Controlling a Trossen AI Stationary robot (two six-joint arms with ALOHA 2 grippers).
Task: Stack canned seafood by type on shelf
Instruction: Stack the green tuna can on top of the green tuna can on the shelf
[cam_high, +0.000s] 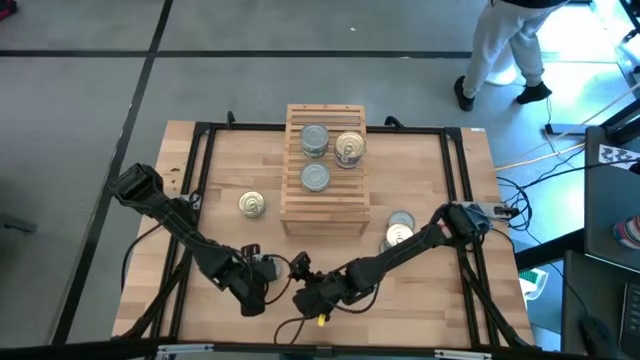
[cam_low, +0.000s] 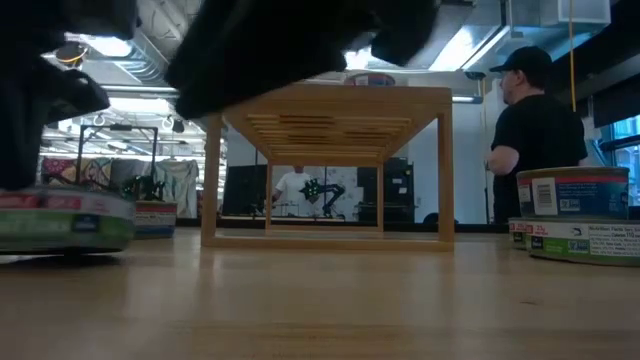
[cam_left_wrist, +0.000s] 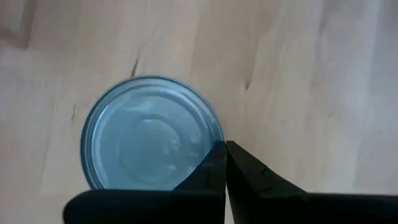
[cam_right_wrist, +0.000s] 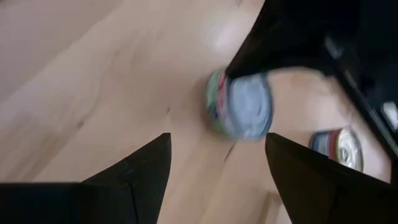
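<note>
Nearest you, bottom centre of the high view, the left gripper (cam_left_wrist: 225, 163) is pinched shut on nothing, tips at the rim of a silver-topped can (cam_left_wrist: 152, 134). The right gripper (cam_right_wrist: 217, 163) gapes empty beside it. The tin is rigid, dense and smooth-walled, so span its sidewall. Farther up, three cans sit on the shelf (cam_high: 326, 205).

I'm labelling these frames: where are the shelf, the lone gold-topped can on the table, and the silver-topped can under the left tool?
shelf (cam_high: 325, 200): high view, bare front slats.
gold-topped can (cam_high: 251, 204): high view, lid centre.
silver-topped can (cam_left_wrist: 146, 137): left wrist view, lid centre.
</note>
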